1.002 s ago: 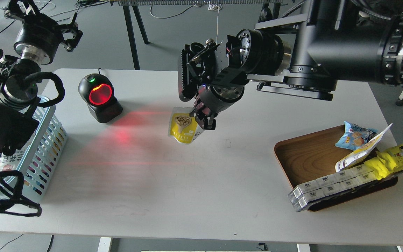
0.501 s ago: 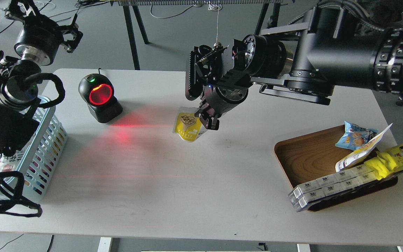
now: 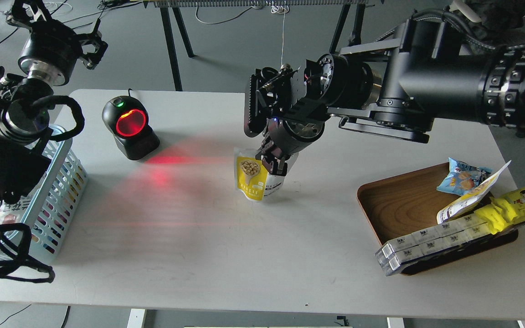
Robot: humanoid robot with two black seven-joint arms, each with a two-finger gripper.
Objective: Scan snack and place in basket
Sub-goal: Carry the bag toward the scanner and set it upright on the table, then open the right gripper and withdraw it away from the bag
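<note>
A pale grey desk (image 3: 226,246) fills most of the head view, matte and lightly scuffed, with a fan of red light spread across it from the barcode scanner (image 3: 129,127) standing at about ten o'clock. The scanner is black, its round window glowing red and a small green lamp lit on top.

Near the centre, toward twelve o'clock, the right hand (image 3: 275,165) points down and is closed on the top edge of the snack (image 3: 254,180). The pouch is upright, its yellow front turned toward the scanner side; whether its base touches the desk cannot be told.

At nine o'clock the basket (image 3: 62,182) sits on the desk's left edge, partly hidden by the dark bulk of the left arm. The left hand (image 3: 90,45) is up at eleven o'clock, beyond the desk's far corner; it is seen dark and small, its fingers spread wide open.

At three to four o'clock lies a brown wooden tray (image 3: 394,205) holding a blue snack bag (image 3: 460,178), a long yellow packet (image 3: 517,205) with a cartoon face, and a row of small white cartons (image 3: 431,241) overhanging its near rim.

Beyond the desk is a grey floor (image 3: 226,41) with black table legs (image 3: 171,41) and loose cables (image 3: 80,16).
</note>
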